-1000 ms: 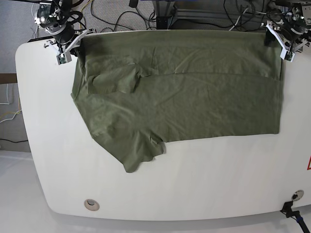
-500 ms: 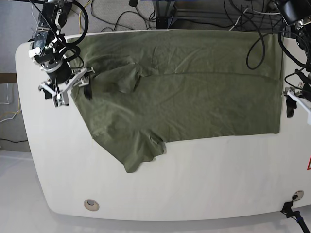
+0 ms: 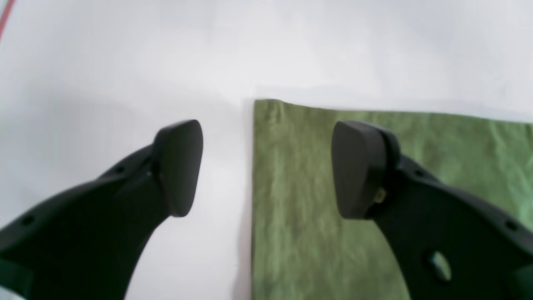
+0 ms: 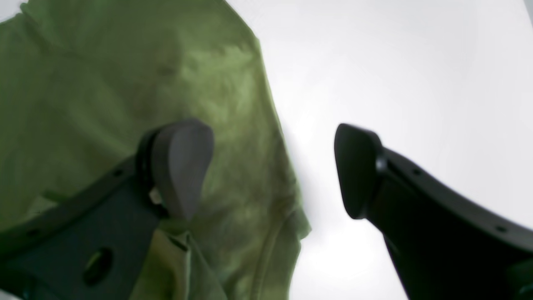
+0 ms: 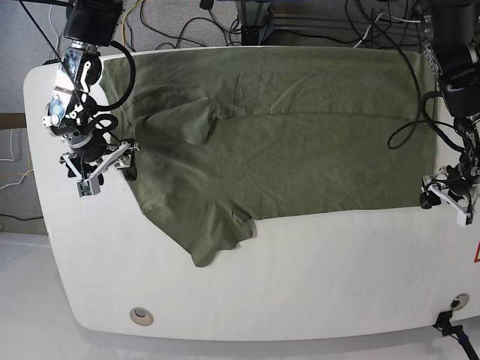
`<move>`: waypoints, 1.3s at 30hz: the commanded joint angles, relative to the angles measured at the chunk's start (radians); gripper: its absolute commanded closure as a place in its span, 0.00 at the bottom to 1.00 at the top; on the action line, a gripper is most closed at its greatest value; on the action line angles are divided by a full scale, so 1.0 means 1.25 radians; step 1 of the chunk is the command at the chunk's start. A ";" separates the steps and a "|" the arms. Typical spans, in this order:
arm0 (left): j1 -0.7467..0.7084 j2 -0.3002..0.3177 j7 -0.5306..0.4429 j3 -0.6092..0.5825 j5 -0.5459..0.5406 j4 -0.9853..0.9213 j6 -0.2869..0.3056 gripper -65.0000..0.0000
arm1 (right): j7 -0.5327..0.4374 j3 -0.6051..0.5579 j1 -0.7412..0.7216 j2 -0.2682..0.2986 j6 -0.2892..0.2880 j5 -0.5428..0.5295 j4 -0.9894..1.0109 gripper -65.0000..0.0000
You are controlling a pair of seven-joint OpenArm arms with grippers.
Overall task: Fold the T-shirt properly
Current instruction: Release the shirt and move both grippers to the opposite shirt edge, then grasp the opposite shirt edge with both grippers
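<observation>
We see the T-shirt (image 5: pixel 285 142) spread across the far half of the white table (image 5: pixel 315 285), its long far edge running along the table's 12 o'clock rim and its near hem lying straight from about the middle toward 3 o'clock. One sleeve sticks out toward 7 o'clock, ending in a rounded flap; a second sleeve is folded inward near 10 o'clock. From the near hem down to the 6 o'clock rim the tabletop is bare, and narrow bare strips run along the 9 and 3 o'clock rims.

Our left gripper (image 5: pixel 448 199) hangs at the shirt's near corner at 3 o'clock. In the left wrist view the left gripper (image 3: pixel 266 168) has its jaws spread wide and holds nothing: one finger (image 3: pixel 179 166) is over bare table, the other over cloth, and the T-shirt's (image 3: pixel 374 208) straight side edge runs between them, its corner just beyond.

Our right gripper (image 5: pixel 101 163) sits at the shirt's 9 o'clock edge. In the right wrist view the right gripper (image 4: pixel 275 171) is likewise wide open and empty, one finger (image 4: pixel 183 162) over the T-shirt (image 4: pixel 125 83), the other over the table (image 4: pixel 395 62), with the slanting cloth edge between them.
</observation>
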State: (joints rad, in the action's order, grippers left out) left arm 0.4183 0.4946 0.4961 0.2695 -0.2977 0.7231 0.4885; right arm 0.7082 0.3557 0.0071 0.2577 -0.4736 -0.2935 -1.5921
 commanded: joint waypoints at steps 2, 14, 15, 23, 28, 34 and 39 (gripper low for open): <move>0.054 0.014 -0.065 -0.044 -0.013 -0.083 0.004 0.30 | -0.021 0.003 -0.019 0.014 -0.003 -0.009 -0.001 0.28; 0.087 -0.017 -0.092 -0.098 -0.017 -0.151 0.004 0.50 | -0.021 0.004 -0.109 0.015 0.000 -0.008 0.107 0.28; 0.087 -0.017 -0.092 -0.098 -0.017 -0.151 0.004 0.61 | -0.021 0.004 -0.141 0.015 0.000 -0.008 0.146 0.28; 0.086 -0.015 -0.092 -0.098 -0.015 -0.151 0.004 0.99 | -0.060 -0.047 -0.426 0.011 -0.002 -0.008 0.478 0.28; 0.069 -0.015 -0.092 -0.098 -0.014 -0.122 0.004 1.00 | -0.128 -0.134 -0.525 -0.007 -0.002 -0.009 0.638 0.28; 0.022 -0.015 -0.089 -0.098 -0.013 -0.051 0.004 1.00 | -0.217 -0.143 -0.544 -0.019 -0.002 -0.008 0.767 0.28; 0.019 -0.015 -0.089 -0.098 -0.013 -0.050 0.004 1.00 | -0.225 -0.143 -0.514 -0.040 -0.002 -0.008 0.769 0.28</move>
State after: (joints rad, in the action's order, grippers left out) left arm 0.4232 0.4580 0.3805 0.1448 -0.3141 0.6456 0.4915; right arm 0.4446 0.1764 -0.6136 0.2077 -0.4686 -0.2924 -0.6151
